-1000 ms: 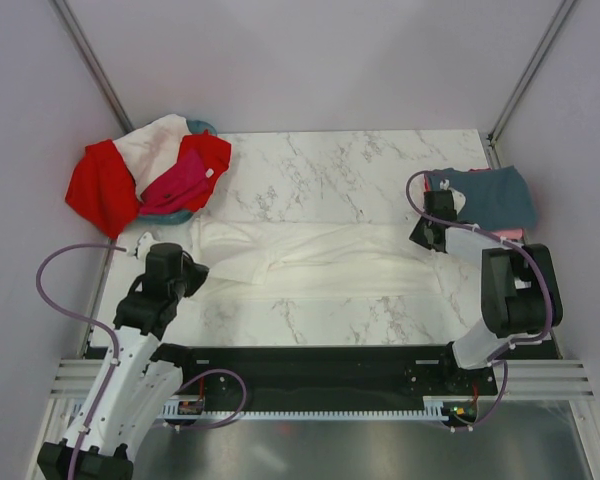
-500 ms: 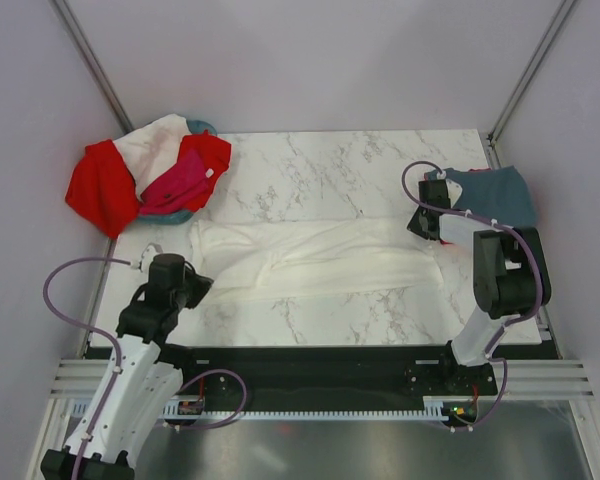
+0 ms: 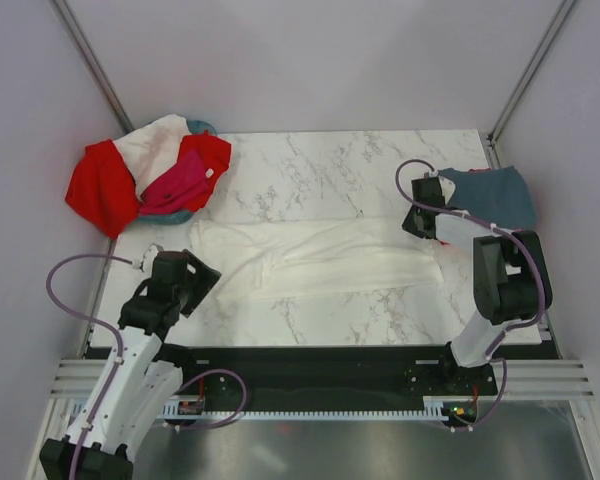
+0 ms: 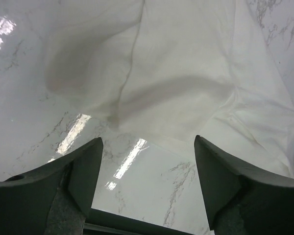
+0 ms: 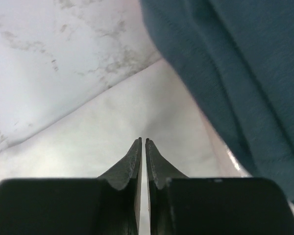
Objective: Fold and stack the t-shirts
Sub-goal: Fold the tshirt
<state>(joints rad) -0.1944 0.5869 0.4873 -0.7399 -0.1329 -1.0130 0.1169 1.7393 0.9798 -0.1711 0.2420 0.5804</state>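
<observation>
**Workspace.** A marble table (image 3: 320,165) carries all items.

**Task item.** A white t-shirt (image 3: 320,262) lies stretched as a long band across the middle of the table, creased and partly folded along its length. Its left end is near the left arm. Its right end reaches up to the right arm.

**Left gripper** (image 3: 185,283). It sits at the near left of the table, just off the shirt's left end. In the wrist view the left gripper (image 4: 147,147) has its fingers spread wide and holds nothing. Bare marble shows between them and the white t-shirt (image 4: 186,73) lies just beyond.

**Right gripper** (image 3: 420,215). It is at the shirt's right end, beside a slate grey-blue shirt (image 3: 495,195). The wrist view shows the right gripper (image 5: 142,142) with its fingers pressed together, only a hairline between them, and its tips on the white t-shirt (image 5: 112,127). The fabric appears to be nipped there, though the pinch itself is not plainly visible. The slate grey-blue shirt (image 5: 235,73) overlaps the white cloth just to the right.

**Other stock.** At the far left corner lies a heap: a red shirt (image 3: 100,185), a magenta shirt (image 3: 180,180), a second white shirt (image 3: 155,140) and a teal cloth.
</observation>
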